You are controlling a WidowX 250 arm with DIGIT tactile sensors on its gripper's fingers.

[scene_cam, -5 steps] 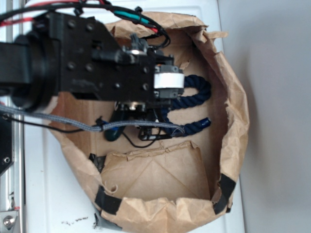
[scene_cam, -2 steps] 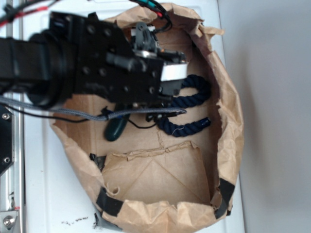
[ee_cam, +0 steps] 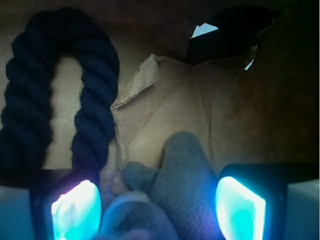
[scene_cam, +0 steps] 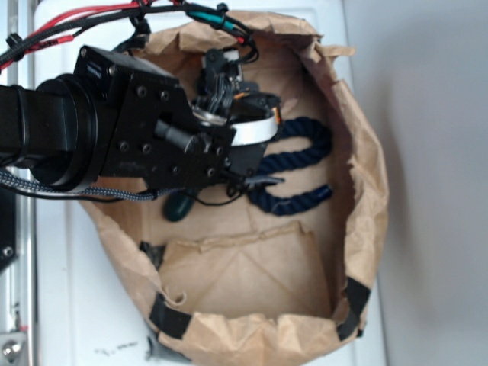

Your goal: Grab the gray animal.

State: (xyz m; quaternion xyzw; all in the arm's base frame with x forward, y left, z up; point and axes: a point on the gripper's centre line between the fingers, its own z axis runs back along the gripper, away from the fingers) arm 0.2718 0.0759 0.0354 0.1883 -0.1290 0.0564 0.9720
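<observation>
The gray animal (ee_cam: 185, 175) is a fuzzy gray plush with rounded lobes. It lies on the brown paper floor, right between my two lit fingers in the wrist view. My gripper (ee_cam: 157, 210) is open and straddles it. The right pad (ee_cam: 240, 207) is close to the toy's side, and a gap shows between the toy and the left pad (ee_cam: 75, 212). In the exterior view the black arm (scene_cam: 145, 130) covers the toy and the fingertips.
A navy rope (scene_cam: 297, 164) lies in a curl just right of the arm and also shows in the wrist view (ee_cam: 95, 100). A dark green oblong toy (scene_cam: 179, 206) pokes out below the arm. All sit in a crumpled paper bag (scene_cam: 370, 191) with a folded flap (scene_cam: 244, 267) in front.
The arm has shifted left and toward the front of the bag and tilted. Less of the green toy now shows.
</observation>
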